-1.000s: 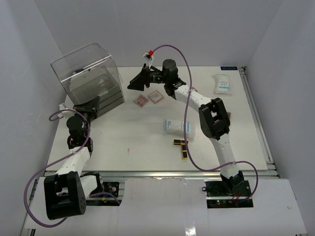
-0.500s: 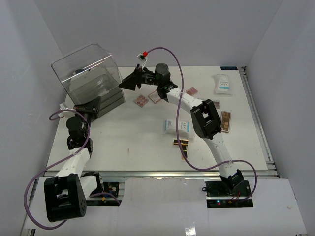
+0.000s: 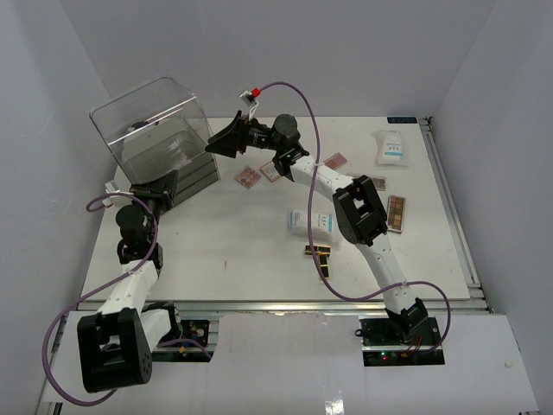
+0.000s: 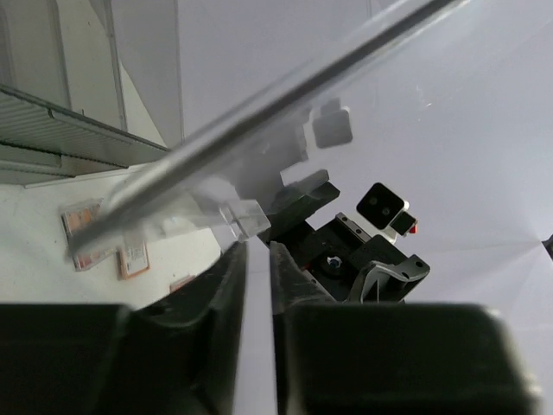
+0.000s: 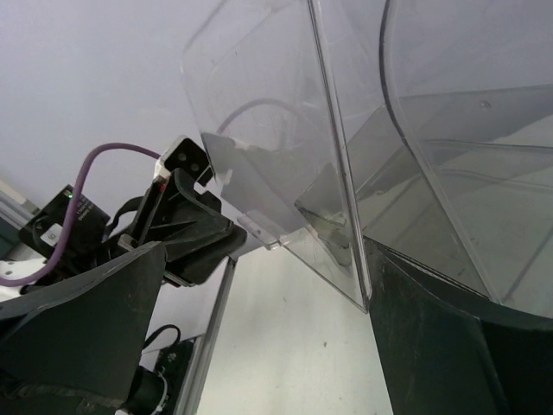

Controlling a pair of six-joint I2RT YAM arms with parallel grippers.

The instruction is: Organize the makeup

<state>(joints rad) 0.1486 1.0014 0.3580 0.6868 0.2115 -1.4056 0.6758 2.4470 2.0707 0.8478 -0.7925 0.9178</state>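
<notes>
The makeup lies on the white table. Square palettes [image 3: 248, 177] [image 3: 270, 171] [image 3: 335, 160] lie near the middle, and a long palette [image 3: 396, 213] lies to the right. One sachet [image 3: 391, 147] is at the far right and another [image 3: 311, 222] at the centre. Lipstick tubes [image 3: 320, 252] lie below the centre sachet. My right gripper [image 3: 226, 141] is open, its jaws either side of the clear box's near corner edge [image 5: 346, 190]. My left gripper [image 3: 164, 184] is nearly closed on the box's lower edge by a clear tab [image 4: 246, 216].
The big clear plastic box [image 3: 151, 130] stands tilted at the back left. White walls close in the table on three sides. A metal rail [image 3: 449, 199] runs along the right edge. The purple cable [image 3: 298, 95] loops above the right arm.
My right arm has shifted slightly left beside the box's right side, uncovering palettes on the right of the table. The left arm has stayed put.
</notes>
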